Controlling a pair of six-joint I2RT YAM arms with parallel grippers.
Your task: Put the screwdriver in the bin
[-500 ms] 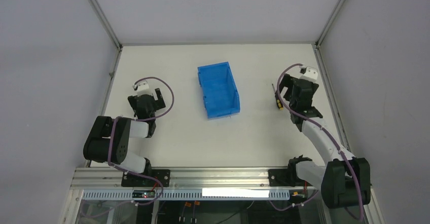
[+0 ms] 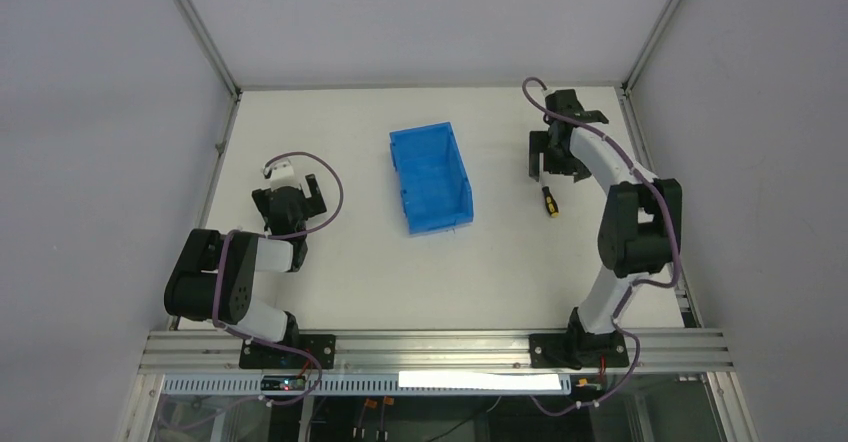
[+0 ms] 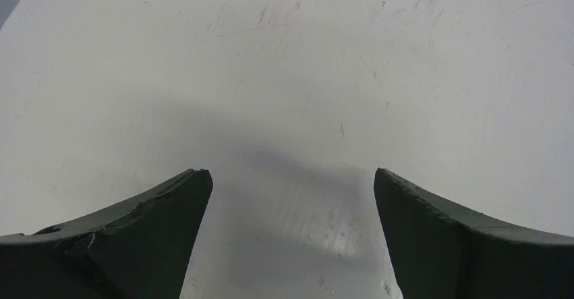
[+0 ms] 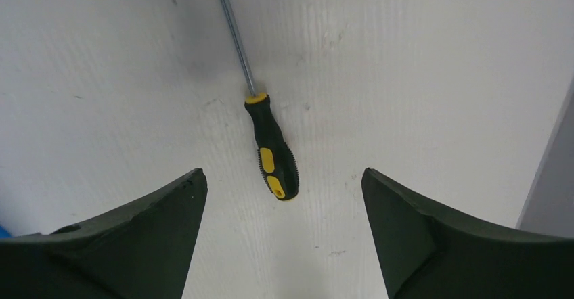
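so the screwdriver [image 2: 549, 202] is lying flat on the tabletop [image 2: 350, 262], off to the right of the bin [image 2: 432, 177] and clearly apart from it, not in it yet. Its black and yellow handle points toward the near edge and the thin shaft runs toward the far edge, tilted a bit. The bin is bright blue, sits roughly mid-tabletop and is turned slightly off square. The right arm is reaching out with its elbow up, and the right tool [image 2: 541, 167] hangs over the shaft end of the screwdriver. In the right wrist view that tool [image 4: 282, 177] is spread wide. The handle end of the screwdriver [image 4: 271, 151] sits in the gap between the two dark fingers [image 4: 135, 231], and neither one is touching it. The shaft leads away toward the top of that view, with the tip up near the edge. Can't tell how high above the tabletop the fingers actually are. Over on the other side, the left arm is folded up near its base, and the left tool [image 2: 295, 200] is well away from both the bin and the screwdriver. From its wrist cam the left tool [image 3: 291, 174] is spread open too, with just scuffed white tabletop showing between its fingers.
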